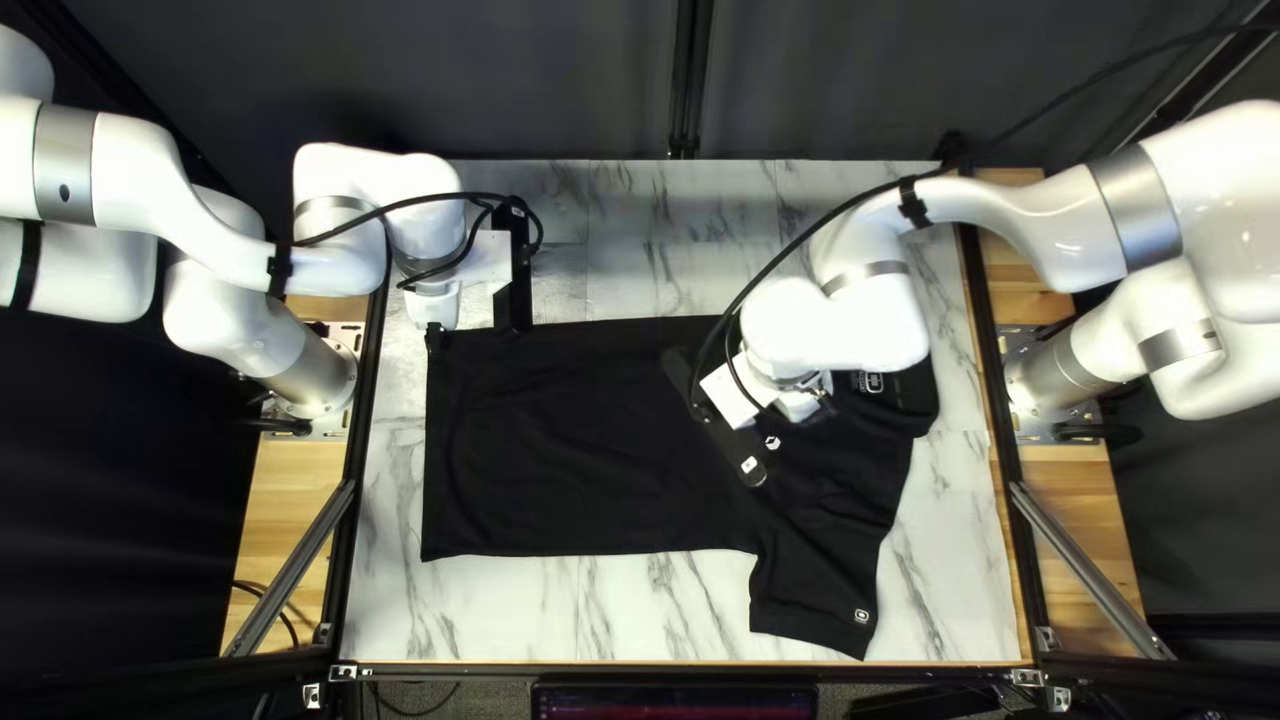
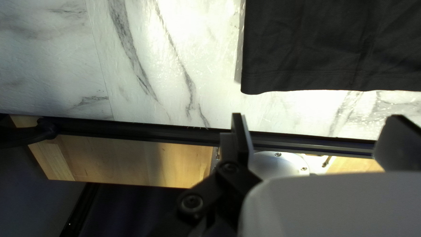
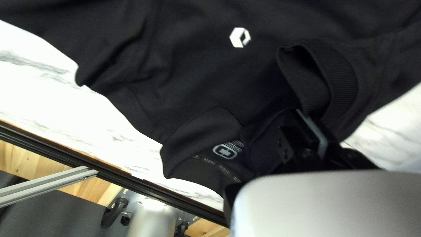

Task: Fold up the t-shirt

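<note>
Notably, our left gripper [image 1: 436,339] stands wide, empty; our right gripper's [image 1: 816,398] grip we cannot tell. Only the right wrist view shows the t-shirt's [image 1: 574,440] ribbed cuff [image 3: 344,85].

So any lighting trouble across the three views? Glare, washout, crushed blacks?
Left wrist view: strong glare on the tabletop beside the shirt, washing out some marbling. Right wrist view: tabletop nearly white in places, veins faint. Top left view: shirt reads almost solid black, most creases lost; curtain dim behind the brighter tabletop.

My left gripper [image 1: 438,330] hangs wide open, my right arm [image 1: 987,211] bent.
</note>
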Robot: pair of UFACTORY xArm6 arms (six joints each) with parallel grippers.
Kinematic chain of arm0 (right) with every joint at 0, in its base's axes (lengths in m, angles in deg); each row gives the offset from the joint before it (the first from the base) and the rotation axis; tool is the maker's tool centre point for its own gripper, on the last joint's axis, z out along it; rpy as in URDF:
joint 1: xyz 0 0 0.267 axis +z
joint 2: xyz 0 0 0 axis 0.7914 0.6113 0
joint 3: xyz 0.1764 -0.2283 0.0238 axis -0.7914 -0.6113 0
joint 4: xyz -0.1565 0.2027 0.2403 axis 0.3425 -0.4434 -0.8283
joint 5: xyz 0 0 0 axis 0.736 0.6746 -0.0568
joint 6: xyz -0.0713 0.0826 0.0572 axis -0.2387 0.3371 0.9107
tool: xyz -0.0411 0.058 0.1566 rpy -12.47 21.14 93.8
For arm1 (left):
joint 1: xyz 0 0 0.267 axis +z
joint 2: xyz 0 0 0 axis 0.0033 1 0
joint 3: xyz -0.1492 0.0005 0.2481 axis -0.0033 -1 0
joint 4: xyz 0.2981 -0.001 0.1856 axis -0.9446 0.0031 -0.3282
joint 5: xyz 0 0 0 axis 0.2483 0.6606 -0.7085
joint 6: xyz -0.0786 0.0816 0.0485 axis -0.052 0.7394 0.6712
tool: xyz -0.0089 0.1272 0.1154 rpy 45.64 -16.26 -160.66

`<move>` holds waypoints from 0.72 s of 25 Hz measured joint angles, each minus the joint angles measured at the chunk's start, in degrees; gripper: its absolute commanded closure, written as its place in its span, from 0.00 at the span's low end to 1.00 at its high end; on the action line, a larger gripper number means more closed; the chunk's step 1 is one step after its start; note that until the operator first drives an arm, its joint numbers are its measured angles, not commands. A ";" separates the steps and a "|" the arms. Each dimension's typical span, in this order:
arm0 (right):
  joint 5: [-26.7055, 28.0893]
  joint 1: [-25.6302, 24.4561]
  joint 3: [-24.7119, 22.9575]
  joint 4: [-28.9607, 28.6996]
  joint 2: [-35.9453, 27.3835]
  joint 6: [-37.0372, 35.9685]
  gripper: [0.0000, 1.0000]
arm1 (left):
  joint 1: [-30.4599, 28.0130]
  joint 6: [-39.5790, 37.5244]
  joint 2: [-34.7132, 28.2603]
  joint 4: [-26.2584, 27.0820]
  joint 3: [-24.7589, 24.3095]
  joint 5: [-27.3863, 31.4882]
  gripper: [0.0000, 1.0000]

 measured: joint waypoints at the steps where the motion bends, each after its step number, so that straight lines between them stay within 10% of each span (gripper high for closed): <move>1: -1.01 -0.09 -0.65 -0.41 0.16 -0.40 0.44 | 0.00 0.00 0.00 0.00 0.00 0.00 0.00; 3: -3.55 -0.29 -2.36 -1.42 0.25 -1.14 0.00 | 0.00 0.00 0.00 0.00 0.00 0.00 0.00; 18: -20.53 2.24 -13.60 2.66 -4.78 11.16 0.00 | 0.00 0.00 0.00 0.00 0.00 0.00 0.00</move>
